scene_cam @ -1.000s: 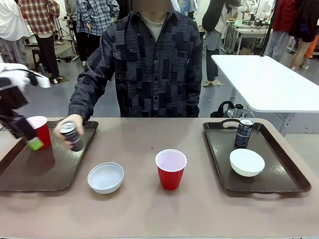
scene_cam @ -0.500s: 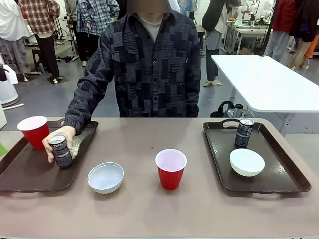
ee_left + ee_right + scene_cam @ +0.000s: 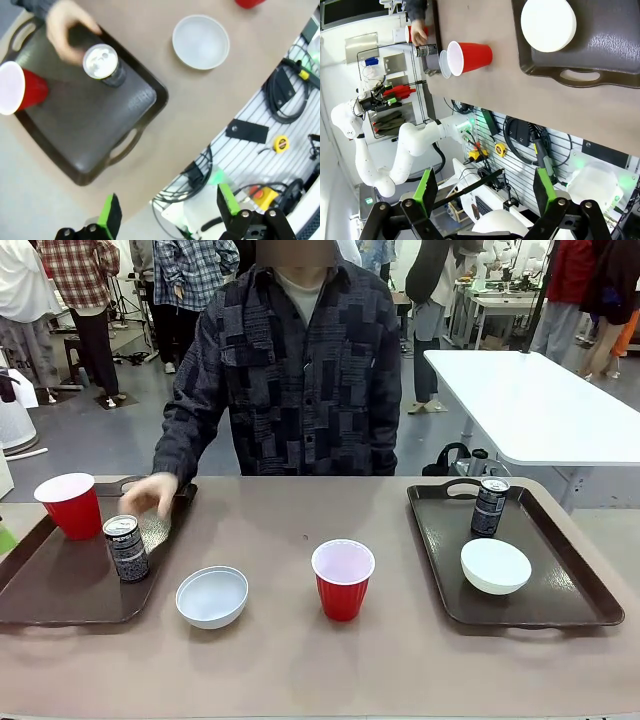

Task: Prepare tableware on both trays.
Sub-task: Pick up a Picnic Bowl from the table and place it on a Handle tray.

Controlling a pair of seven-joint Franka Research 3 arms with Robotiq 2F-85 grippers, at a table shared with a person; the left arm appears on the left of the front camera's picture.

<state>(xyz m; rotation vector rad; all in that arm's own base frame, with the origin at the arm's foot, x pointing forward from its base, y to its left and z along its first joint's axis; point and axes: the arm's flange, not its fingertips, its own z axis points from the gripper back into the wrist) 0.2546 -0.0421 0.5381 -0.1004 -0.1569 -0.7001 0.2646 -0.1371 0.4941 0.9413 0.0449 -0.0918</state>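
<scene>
The left tray (image 3: 60, 585) holds a red cup (image 3: 70, 505) and a black can (image 3: 127, 548); a person's hand (image 3: 150, 495) hovers just behind the can, off it. On the right tray (image 3: 560, 590) stand a can (image 3: 489, 507) and a white bowl (image 3: 495, 566). A second bowl (image 3: 212, 596) and a second red cup (image 3: 343, 580) sit on the table between the trays. My left gripper (image 3: 169, 210) is open, high up, off the near end of the left tray (image 3: 90, 135). My right gripper (image 3: 485, 187) is open, off the table's near edge by the right tray (image 3: 620, 45).
The table's near edge runs under both wrist views, with cables and a slatted panel (image 3: 280, 90) below it. A white side table (image 3: 540, 400) stands beyond the right tray. My left arm (image 3: 415, 145) shows far off in the right wrist view.
The person set the can down on the left tray and let go; the hand is pulling back. My left gripper left the red cup on the tray and went out of the front view.
</scene>
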